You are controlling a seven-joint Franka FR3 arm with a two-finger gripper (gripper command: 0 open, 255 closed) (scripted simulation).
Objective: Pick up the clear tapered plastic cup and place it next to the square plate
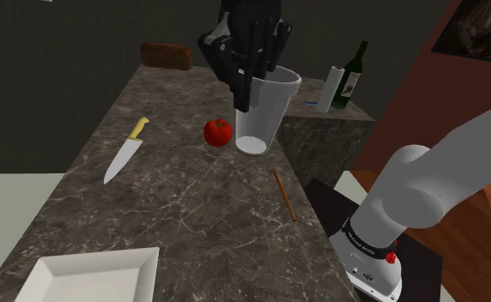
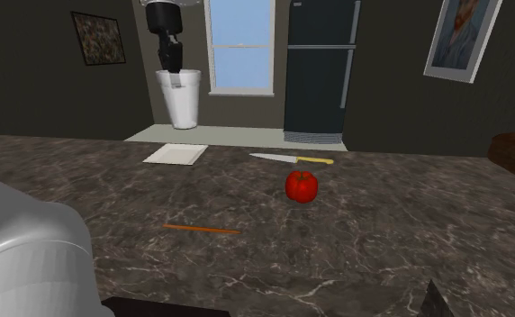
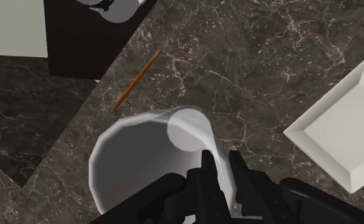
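Tapered cup [image 1: 274, 111] — pale and translucent — hangs upright in the air above the dark marble counter [image 1: 192, 223], clear of its surface. The black gripper [image 3: 220, 159] pinches the cup's rim wall, one finger inside and one outside, closed tight on it. The white square plate [image 1: 89, 274] lies well apart — a red tomato [image 1: 218, 131] and a knife [image 1: 125, 153] rest on the counter.

Arm [image 1: 445, 184]: white with dark joints, bent sharply, reaching up and toward the shoulder view's left. End effector [image 1: 247, 96]: all black, pointing downward; fingers [image 3: 208, 172] drawn close, pinching one wall of the cup [image 1: 268, 116].
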